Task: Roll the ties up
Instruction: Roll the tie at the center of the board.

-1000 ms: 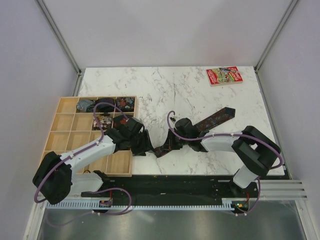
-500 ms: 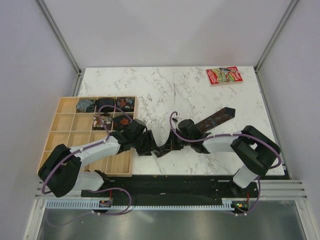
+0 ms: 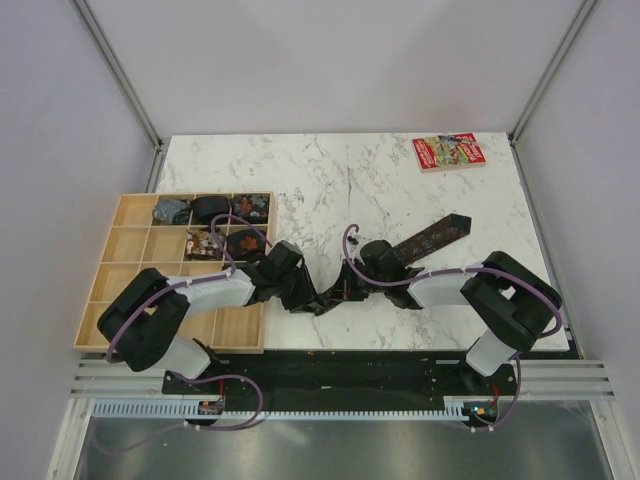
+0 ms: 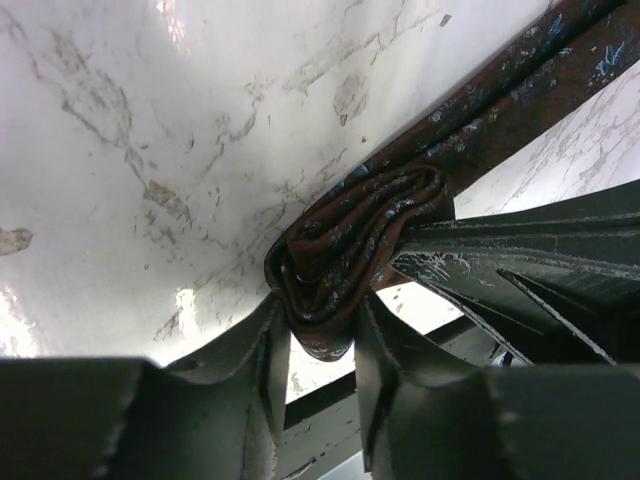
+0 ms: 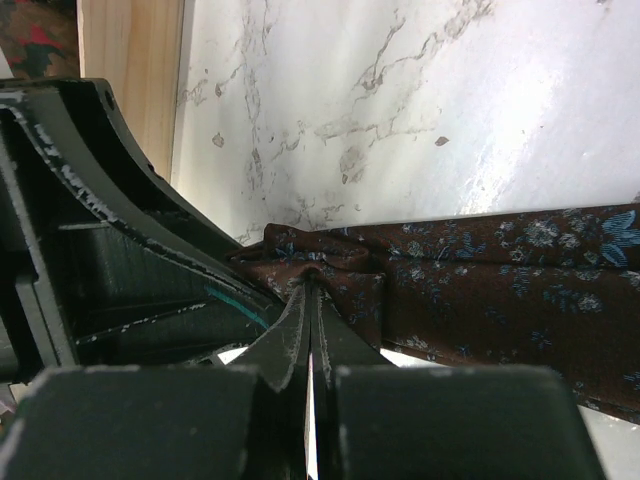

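Observation:
A dark brown tie (image 3: 432,235) with a small pattern lies on the marble table, its wide end pointing to the back right. Its narrow end is wound into a small roll (image 4: 345,250) near the front middle. My left gripper (image 3: 312,297) is closing on that roll, its fingers (image 4: 258,345) on both sides of it. My right gripper (image 3: 347,287) is shut on a fold of the tie (image 5: 500,280) right beside the roll; its jaws are pressed flat together. The two grippers nearly touch.
A wooden compartment tray (image 3: 130,268) stands at the left, with rolled ties (image 3: 210,208) in its back cells. A flat red booklet (image 3: 447,152) lies at the back right. The table's front edge runs just below the grippers.
My left arm has swung right and stretched low across the table, bringing its gripper closer to the right one. The right gripper has stayed in place on the tie.

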`<state>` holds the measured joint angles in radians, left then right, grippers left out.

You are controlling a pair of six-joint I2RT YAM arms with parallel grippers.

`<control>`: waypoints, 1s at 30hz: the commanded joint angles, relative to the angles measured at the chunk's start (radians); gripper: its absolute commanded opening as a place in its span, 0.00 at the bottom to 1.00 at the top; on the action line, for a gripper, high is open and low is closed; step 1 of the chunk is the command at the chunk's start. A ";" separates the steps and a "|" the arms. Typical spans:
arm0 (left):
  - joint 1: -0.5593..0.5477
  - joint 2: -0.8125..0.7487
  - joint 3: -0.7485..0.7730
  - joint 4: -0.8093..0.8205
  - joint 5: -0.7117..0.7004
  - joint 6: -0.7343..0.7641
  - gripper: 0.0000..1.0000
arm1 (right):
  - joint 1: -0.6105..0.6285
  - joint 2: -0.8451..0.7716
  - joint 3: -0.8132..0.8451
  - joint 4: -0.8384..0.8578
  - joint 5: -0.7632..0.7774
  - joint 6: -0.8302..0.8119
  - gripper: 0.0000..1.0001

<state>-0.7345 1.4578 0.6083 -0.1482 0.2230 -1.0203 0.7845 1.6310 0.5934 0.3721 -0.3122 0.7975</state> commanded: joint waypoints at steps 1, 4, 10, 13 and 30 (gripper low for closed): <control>-0.008 0.049 -0.013 0.032 -0.033 -0.023 0.30 | -0.008 0.006 -0.040 -0.067 0.030 -0.023 0.00; -0.009 0.036 -0.007 0.023 -0.030 -0.008 0.17 | -0.008 0.006 -0.038 -0.067 0.027 -0.020 0.00; -0.011 0.001 0.073 -0.158 -0.031 0.049 0.02 | -0.007 -0.008 -0.006 -0.079 0.009 -0.004 0.00; -0.011 -0.043 0.108 -0.252 -0.037 0.063 0.02 | -0.007 -0.028 0.020 -0.108 0.007 0.000 0.00; -0.013 -0.094 0.206 -0.393 -0.004 0.085 0.02 | 0.044 -0.014 0.052 -0.085 0.010 0.034 0.00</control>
<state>-0.7429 1.3643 0.7605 -0.5285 0.1951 -0.9737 0.8062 1.5936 0.6201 0.2554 -0.3130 0.8173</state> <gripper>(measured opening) 0.080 0.007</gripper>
